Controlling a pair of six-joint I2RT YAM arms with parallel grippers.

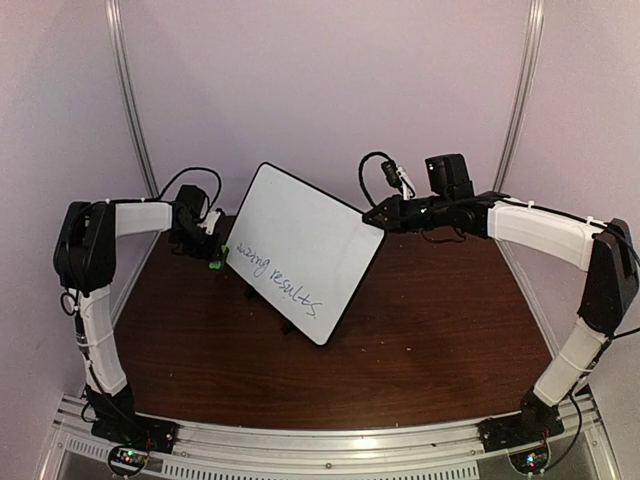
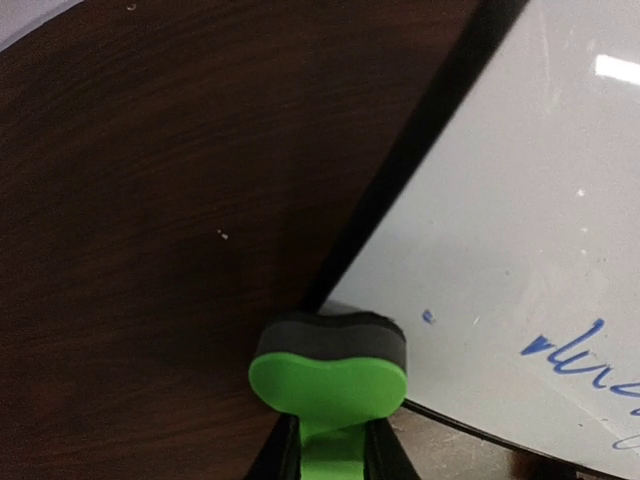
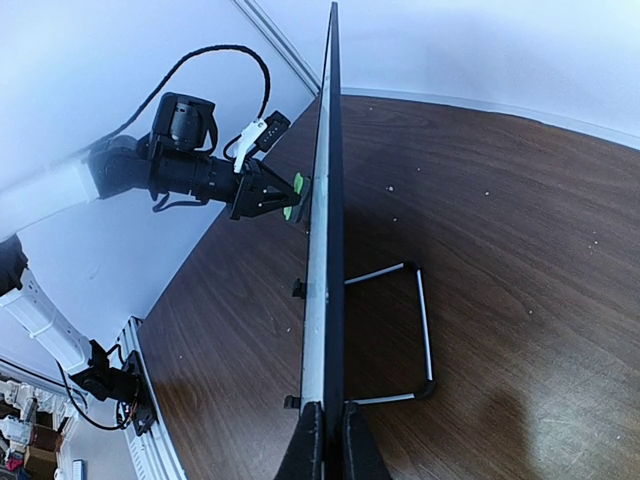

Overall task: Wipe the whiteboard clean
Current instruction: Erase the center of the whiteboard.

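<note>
Board braced, eraser at its corner, nothing wiped yet.
Whiteboard [image 1: 300, 240] stands tilted on a wire stand [image 3: 400, 330] near the worktop's far edge, left of centre. R gripper [image 1: 375, 217] is clamped on its right edge, prob. to steady it vs wipe pressure. L gripper [image 1: 205, 245] pinches the green eraser [image 2: 330, 375], w/ felt at the board's left corner, just short of the writing [image 1: 280, 280].

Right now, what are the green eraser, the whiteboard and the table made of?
The eraser looks like green plastic, smooth with a soft sheen, over a dark fuzzy pad, probably felt or foam. The whiteboard has a glossy white face that reflects a bright light, with a thin black frame, maybe plastic. The table shows dark brown wood grain, possibly a printed laminate.
</note>
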